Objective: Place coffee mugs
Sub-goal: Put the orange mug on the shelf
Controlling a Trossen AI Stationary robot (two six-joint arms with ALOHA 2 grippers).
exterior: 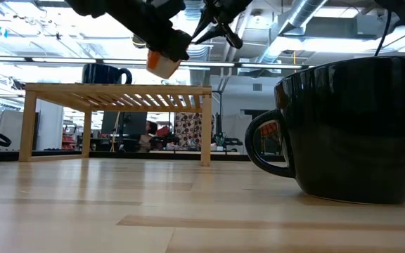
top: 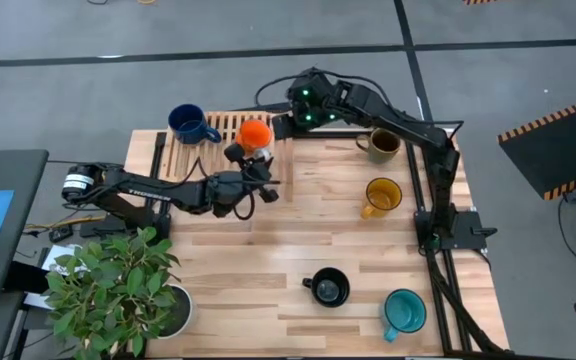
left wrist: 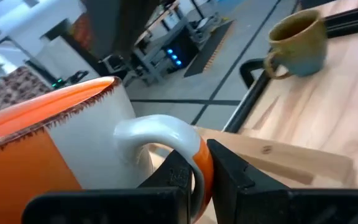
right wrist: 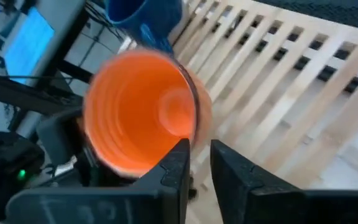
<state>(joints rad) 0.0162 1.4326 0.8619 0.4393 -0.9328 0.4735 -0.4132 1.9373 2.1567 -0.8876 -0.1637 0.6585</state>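
- Left gripper (left wrist: 194, 177) clamped on the handle of the orange mug (top: 255, 134), held in the air above the right end of the slatted wooden rack (top: 223, 128).
- Right gripper (right wrist: 196, 163) just beside that mug's rim, fingers slightly apart, holding nothing.
- Dark blue mug (top: 188, 124) standing on the rack's left part.
- On the table (top: 268, 270): olive-brown mug (top: 383, 145) far right, yellow mug (top: 381, 196) nearer, black mug (top: 329, 288) and teal mug (top: 404, 312) near edge.
- Potted plant (top: 118, 290) at near left.
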